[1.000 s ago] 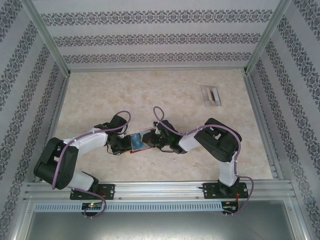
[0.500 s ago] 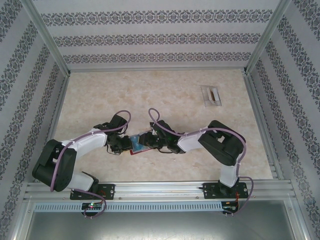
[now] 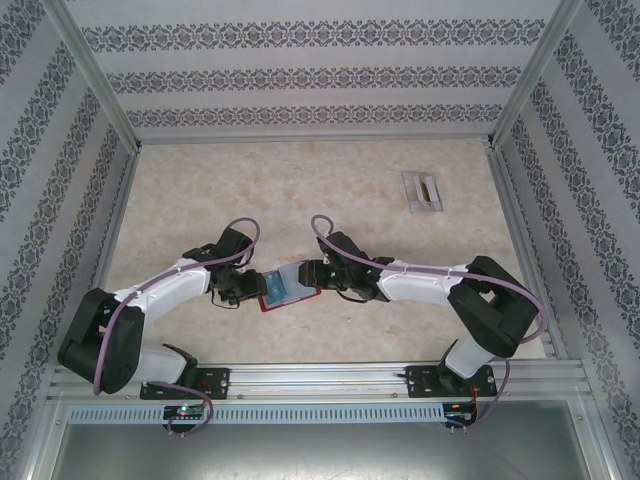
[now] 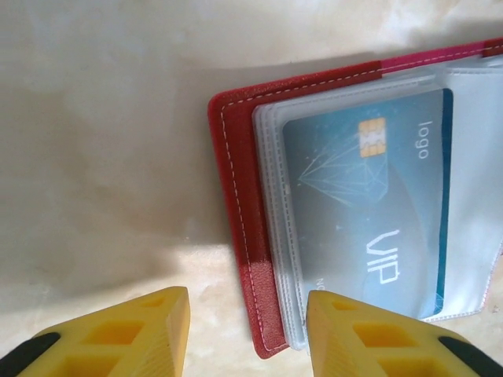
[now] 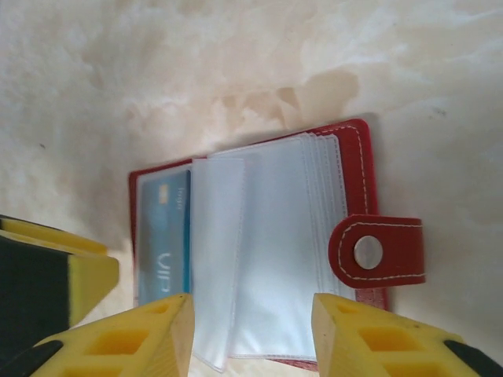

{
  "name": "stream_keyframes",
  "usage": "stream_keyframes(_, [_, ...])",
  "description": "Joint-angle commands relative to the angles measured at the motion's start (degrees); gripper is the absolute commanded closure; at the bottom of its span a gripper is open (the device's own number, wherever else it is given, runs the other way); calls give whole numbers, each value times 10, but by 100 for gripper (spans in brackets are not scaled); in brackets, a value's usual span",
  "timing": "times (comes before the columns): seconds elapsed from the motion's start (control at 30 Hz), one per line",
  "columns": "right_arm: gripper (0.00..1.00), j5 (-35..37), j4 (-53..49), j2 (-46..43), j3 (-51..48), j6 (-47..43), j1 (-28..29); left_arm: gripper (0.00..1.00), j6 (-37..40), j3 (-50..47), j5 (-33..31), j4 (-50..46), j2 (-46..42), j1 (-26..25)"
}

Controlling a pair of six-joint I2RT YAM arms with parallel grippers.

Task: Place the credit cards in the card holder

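Marbled worktop (image 3: 330,190): found card holder (image 3: 285,290) open at near-edge middle, bluish card (image 4: 369,204) sleeved inside. Saw left jaws, right jaws parted, empty. Judged further cards waiting in tray (image 3: 423,190) toward far right corner.

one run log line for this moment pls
card holder: lying open | blue card: inside clear pocket | left pincer: open, empty | right pincer: open, empty
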Motion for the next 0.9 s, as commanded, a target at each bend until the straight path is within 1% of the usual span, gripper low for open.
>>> stream_keyframes(0.0, [54,-11,-79,39,56,-59,8,61,3,-3,-16,-8,-2,-6])
stream_keyframes(0.13, [54,-27,-99,89,104,-66,24,65,4,0,-43,-12,15,-6])
stream_keyframes(0.23, [55,-38,-100,116,117,-52,25,67,1,-3,-38,-10,20,-7])
stream_keyframes(0.37, [56,-35,-101,131,121,-53,23,67,-4,-15,-29,14,23,-6])
stream_keyframes(0.47, [60,-65,-89,132,118,-42,16,67,1,-3,-35,-4,38,-6])
stream_keyframes(0.5, [66,-69,-85,129,116,-41,16,67,-1,-6,-35,-1,37,-7])
stream_keyframes(0.57, [81,-67,-87,119,112,-49,14,67,-3,-13,-29,14,35,-6])
stream_keyframes(0.63, [90,-60,-90,109,105,-50,9,67,1,-10,-29,10,34,-7])
stream_keyframes(0.7, [93,-58,-94,98,97,-48,1,68,0,-9,-33,2,27,-6])
stream_keyframes(0.77, [96,-55,-100,88,91,-57,-7,68,-5,-19,-34,12,16,-7])
stream_keyframes(0.87, [94,-20,-135,75,94,-85,-14,68,-1,-17,-30,18,21,-6])
